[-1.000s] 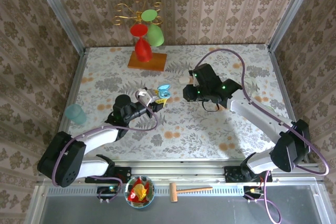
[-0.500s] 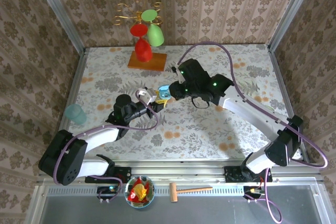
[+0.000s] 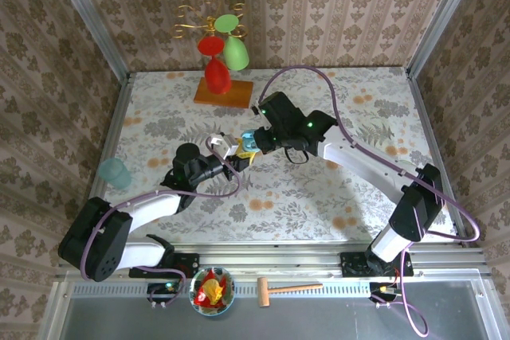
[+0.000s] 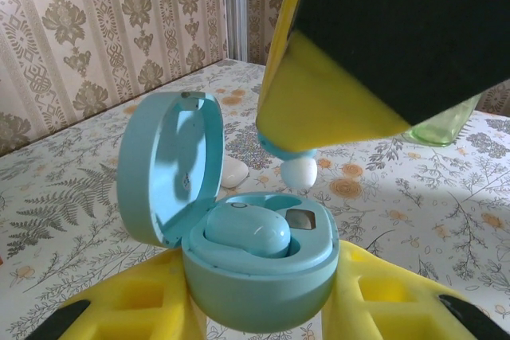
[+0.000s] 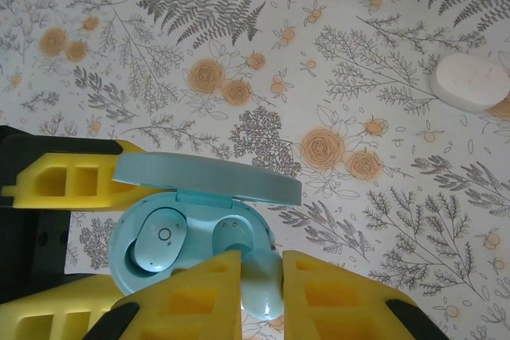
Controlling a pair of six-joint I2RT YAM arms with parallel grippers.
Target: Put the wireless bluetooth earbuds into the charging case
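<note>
Blue earbud [image 5: 262, 286] pinched in right gripper [image 5: 261, 260], just above open case [image 5: 207, 179].

Cup stand [image 3: 223, 91], teal cup [image 3: 115, 171], wooden mallet [image 3: 291, 287], bowl [image 3: 192, 296]

I see a pale blue charging case [image 4: 263, 292], a matching blue earbud [image 5: 261, 276], a white case [image 5: 470, 83], an orange-flowered, grey-fern tablecloth [image 5: 358, 21] and beige damask wallpaper [image 4: 96, 37].
</note>
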